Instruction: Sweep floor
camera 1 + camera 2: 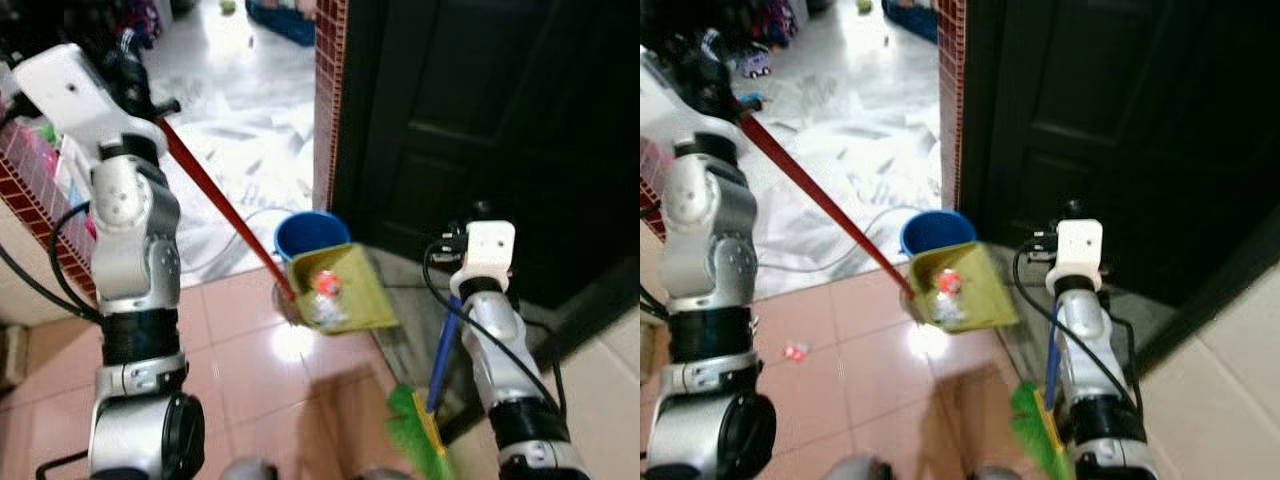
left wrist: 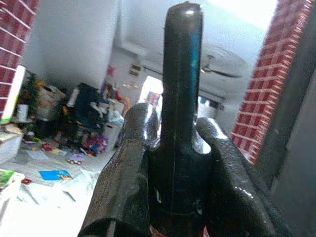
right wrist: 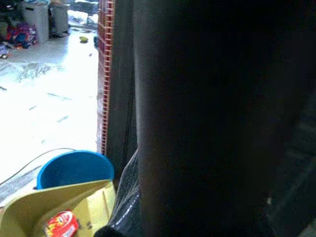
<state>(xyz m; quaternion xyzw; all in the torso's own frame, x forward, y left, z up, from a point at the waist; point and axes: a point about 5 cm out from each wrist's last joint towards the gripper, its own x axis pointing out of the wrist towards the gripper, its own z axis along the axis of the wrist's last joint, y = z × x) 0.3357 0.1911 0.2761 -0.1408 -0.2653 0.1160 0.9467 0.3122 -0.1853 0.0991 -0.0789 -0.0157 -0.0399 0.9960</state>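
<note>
Left wrist view: the left pincer (image 2: 170, 163) is seen clamped on the dark top of a handle, one finger pressed to each side.
Left pincer, from the head: it is held high at the robot's left (image 1: 140, 85), gripping the red handle (image 1: 215, 195) that slants down to the dustpan (image 1: 345, 290).
Dustpan: it is held tilted, just beside the blue bin (image 1: 310, 235), with a red wrapper (image 1: 326, 284) and pale scraps inside.
Right pincer: it is placed low at the right (image 1: 458, 250) around the blue stick (image 1: 441, 355) of the green broom (image 1: 415, 430); whether it is closed cannot be told.
Progress: litter is judged collected and not yet tipped into the bin.
Left to do: a red scrap (image 1: 795, 351) lies on the floor tiles (image 1: 250, 370).
</note>
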